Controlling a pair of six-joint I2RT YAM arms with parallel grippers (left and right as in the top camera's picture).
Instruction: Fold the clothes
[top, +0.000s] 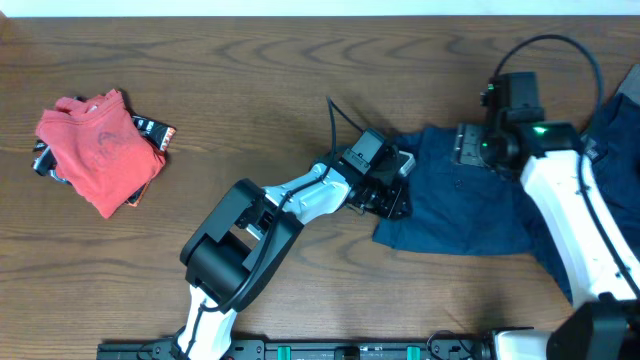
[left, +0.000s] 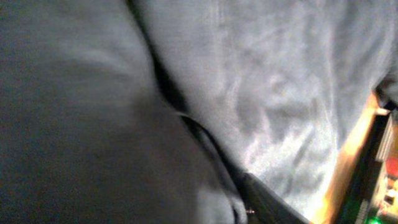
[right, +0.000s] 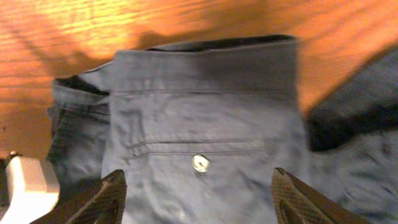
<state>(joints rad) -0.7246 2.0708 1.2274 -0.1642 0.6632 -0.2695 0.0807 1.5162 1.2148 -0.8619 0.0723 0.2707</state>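
Dark blue shorts (top: 460, 205) lie flat on the wooden table at the right centre. My left gripper (top: 388, 195) is at their left edge. The left wrist view is filled with blue-grey cloth (left: 267, 81) bunched close against one dark finger (left: 267, 205), and the gripper is still part open, closing on the cloth. My right gripper (top: 470, 145) hovers over the shorts' upper edge. In the right wrist view its fingers (right: 199, 205) are wide open and empty above the back pocket and its button (right: 200, 163), with the waistband (right: 205, 62) beyond.
A folded pile with a red shirt (top: 100, 150) on top lies at the far left. Another dark garment (top: 615, 115) lies at the right edge, under the right arm. Part of the left arm, white (right: 25, 180), shows by the shorts.
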